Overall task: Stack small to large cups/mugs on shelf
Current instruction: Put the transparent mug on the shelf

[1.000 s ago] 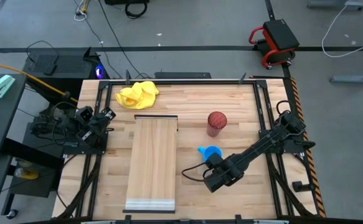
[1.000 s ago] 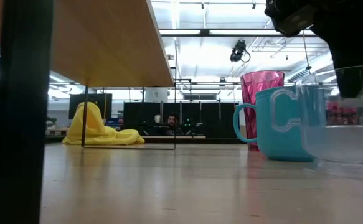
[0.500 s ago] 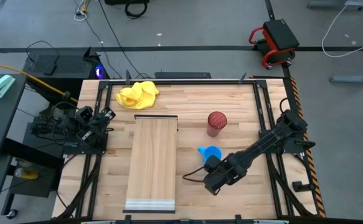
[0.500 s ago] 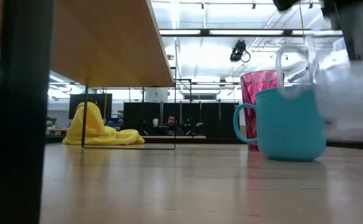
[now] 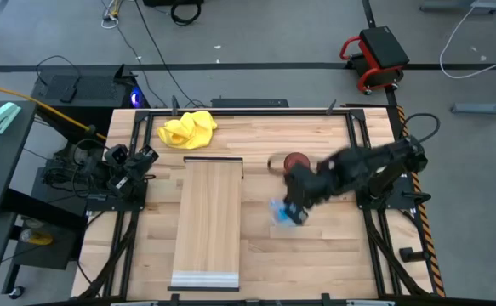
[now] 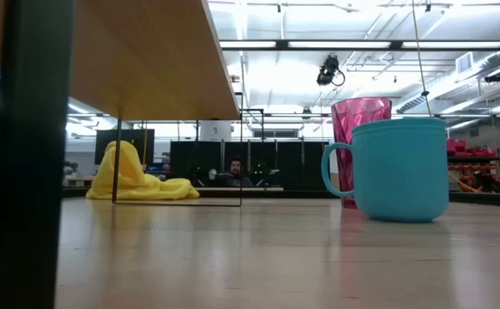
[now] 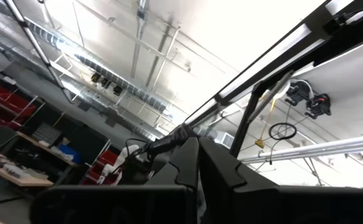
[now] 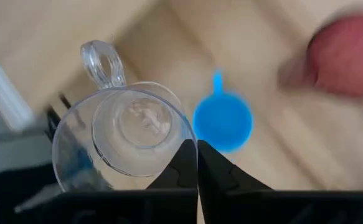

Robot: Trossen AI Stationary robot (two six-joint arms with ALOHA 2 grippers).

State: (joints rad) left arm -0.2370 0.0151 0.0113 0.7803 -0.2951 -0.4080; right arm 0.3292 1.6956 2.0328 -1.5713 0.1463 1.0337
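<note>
Wood bench (image 5: 256, 255) | R tool (image 8: 197, 163) clamped on clear cup (image 8: 124, 140) rim, above blue mug (image 5: 287, 212) | shelf (image 5: 209, 221) lies left of tool, long axis front-back | L tool (image 5: 142, 159) shut, parked bench edge

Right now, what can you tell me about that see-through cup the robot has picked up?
The clear plastic cup is a small transparent mug with a round loop handle on one side. It is empty. The right gripper is shut on its rim, holding it in the air above the wooden tabletop, with its open mouth facing the wrist camera. Beneath it on the table stand the blue mug and the dark red cup.
</note>
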